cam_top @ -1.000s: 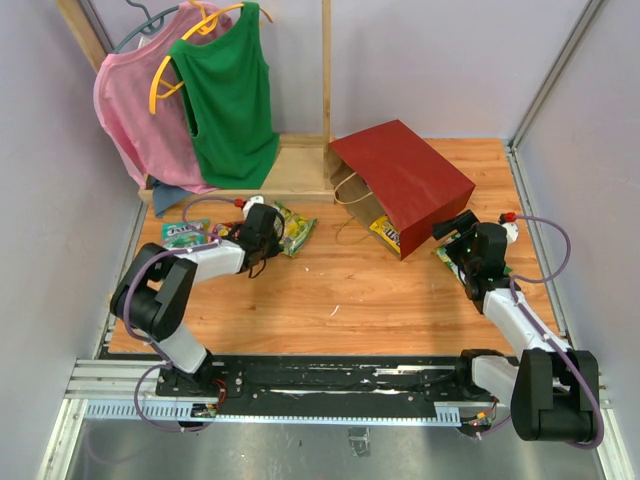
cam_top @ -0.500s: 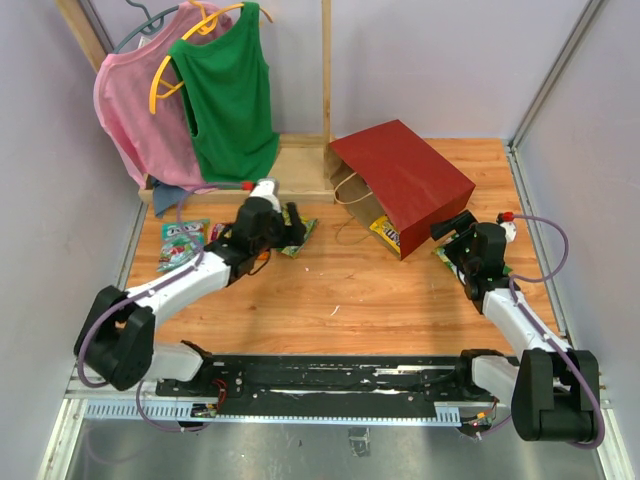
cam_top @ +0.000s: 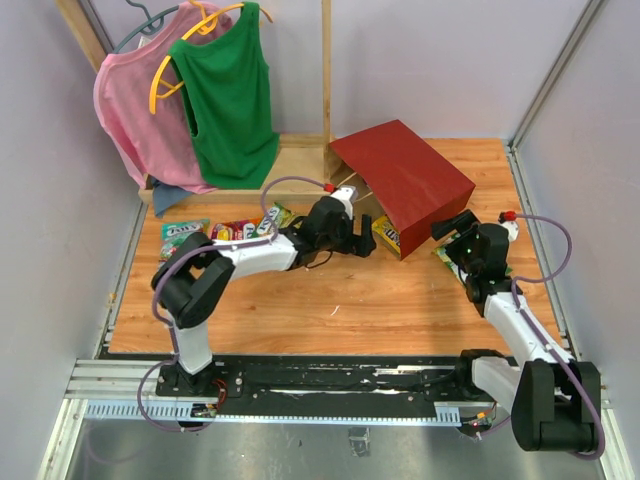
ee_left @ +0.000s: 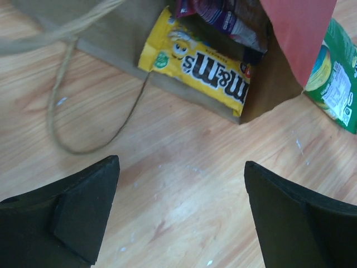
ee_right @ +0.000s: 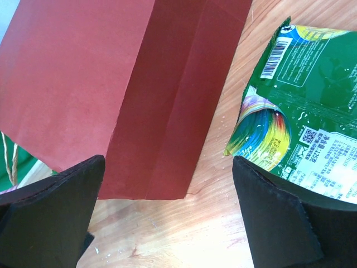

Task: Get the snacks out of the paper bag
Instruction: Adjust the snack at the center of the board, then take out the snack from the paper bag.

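The red paper bag lies on its side, its brown-lined mouth facing my left gripper. A yellow M&M's pack lies in the mouth, with a purple packet deeper inside. My left gripper hovers open and empty over bare wood just short of the yellow pack. My right gripper stands open beside the bag's right corner, above a green packet. A green pack, a red pack and a green-yellow pack lie on the table at the left.
The bag's twisted handle loop lies on the wood in front of the mouth. A wooden rack with a pink top and a green top on hangers stands at the back left. Its post rises beside the bag.
My left arm has swung right from the snacks at the left to the bag's mouth. Its gripper has gone from shut to open, empty. My right arm has hardly moved.
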